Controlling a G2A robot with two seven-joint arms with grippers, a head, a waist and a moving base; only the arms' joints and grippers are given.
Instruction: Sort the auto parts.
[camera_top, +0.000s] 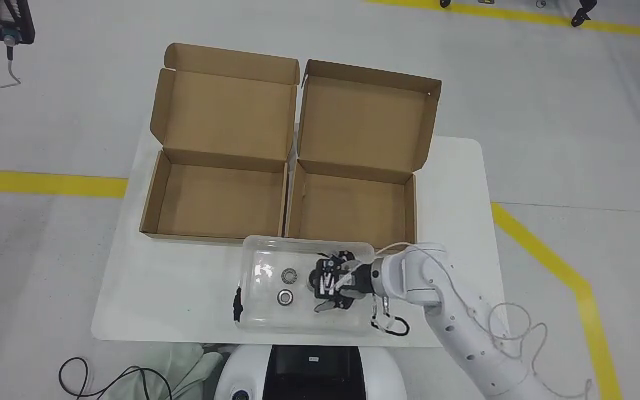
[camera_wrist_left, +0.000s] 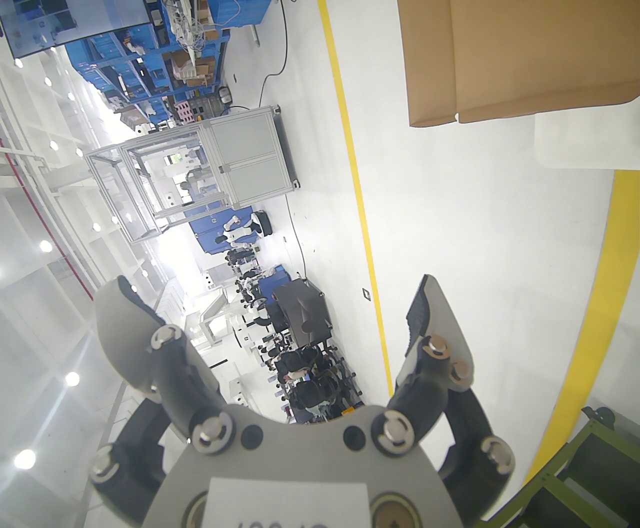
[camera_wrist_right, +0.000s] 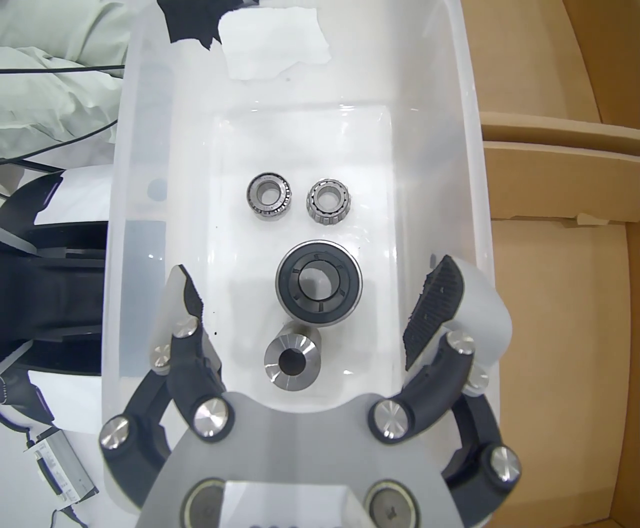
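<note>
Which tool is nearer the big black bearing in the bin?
Right. The right tool, open, is over the bin, right by the black bearing; the left tool, open, faces the floor, away from it.

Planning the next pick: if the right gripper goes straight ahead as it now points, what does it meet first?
Probably the large black-faced steel bearing in the clear plastic bin, centred between the fingers of the open right gripper; depth is unclear.

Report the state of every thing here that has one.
left cardboard box, open, empty
right cardboard box, open, empty
clear bin, lidless, not empty
right gripper, open, empty, over the bin
left gripper, open, empty
black bearing, flat on the bin floor, ungripped
steel sleeve, loose in the bin
</note>
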